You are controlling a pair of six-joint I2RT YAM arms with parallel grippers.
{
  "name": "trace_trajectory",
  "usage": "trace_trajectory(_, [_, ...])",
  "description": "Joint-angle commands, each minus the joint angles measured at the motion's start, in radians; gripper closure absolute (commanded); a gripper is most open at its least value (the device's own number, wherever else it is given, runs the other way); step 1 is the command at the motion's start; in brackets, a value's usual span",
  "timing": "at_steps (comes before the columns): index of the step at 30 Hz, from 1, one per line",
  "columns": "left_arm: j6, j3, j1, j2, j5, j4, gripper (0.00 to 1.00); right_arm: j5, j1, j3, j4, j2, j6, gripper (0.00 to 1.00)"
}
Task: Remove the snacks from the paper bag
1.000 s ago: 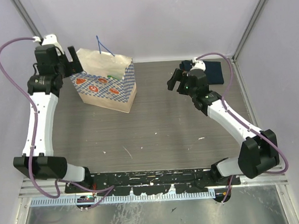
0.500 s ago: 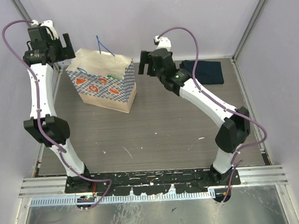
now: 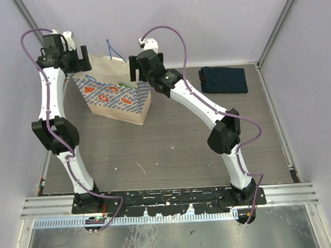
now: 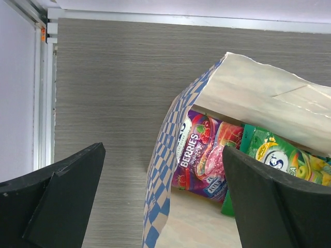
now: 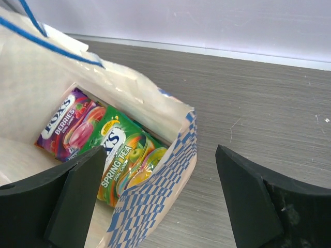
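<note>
Tan kraft paper banded in blue check marks the paper bag (image 3: 117,98), standing at the far left of the tabletop (image 3: 183,145) in the top view. No pouch lies outside it, so the task looks barely begun. The left tool (image 3: 76,57) hangs at the bag's far-left corner and the right tool (image 3: 135,68) at its right end; a navy cloth (image 3: 224,79) sits well apart at the far right. In the left wrist view the jaws are spread wide with nothing gripped, straddling the checked rim, and a purple berries pouch (image 4: 199,155) and a green pouch (image 4: 276,155) lie inside. In the right wrist view the jaws are likewise wide and empty over the mouth. The paper walls crowd the opening, but bare tabletop to the bag's right leaves room to set pouches down.
</note>
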Motion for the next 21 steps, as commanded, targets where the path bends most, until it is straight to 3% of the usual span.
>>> trace_trajectory(1, [0.061,0.016,0.003,-0.027,0.046,0.085,0.01,0.046,0.010,0.087,-0.029,0.007,-0.035,0.08])
trace_trajectory(7, [0.108,-0.013,-0.031,-0.025,0.157,0.091,0.18,0.059,0.012,0.096,-0.087,0.053,-0.019,0.23])
trace_trajectory(10, [0.146,0.014,-0.072,-0.014,0.134,0.053,0.36,0.085,0.012,0.094,-0.112,0.055,-0.029,0.38])
trace_trajectory(14, [0.148,0.020,-0.107,-0.017,0.034,0.024,0.74,0.097,0.011,0.050,-0.086,0.020,-0.050,0.63])
trace_trajectory(18, [0.103,0.022,-0.119,-0.038,0.015,0.019,0.80,0.112,0.009,0.050,-0.062,0.009,-0.063,0.85])
trace_trajectory(21, [0.075,-0.010,-0.126,-0.069,0.029,0.043,0.90,0.109,0.004,0.074,-0.072,0.014,-0.075,0.99])
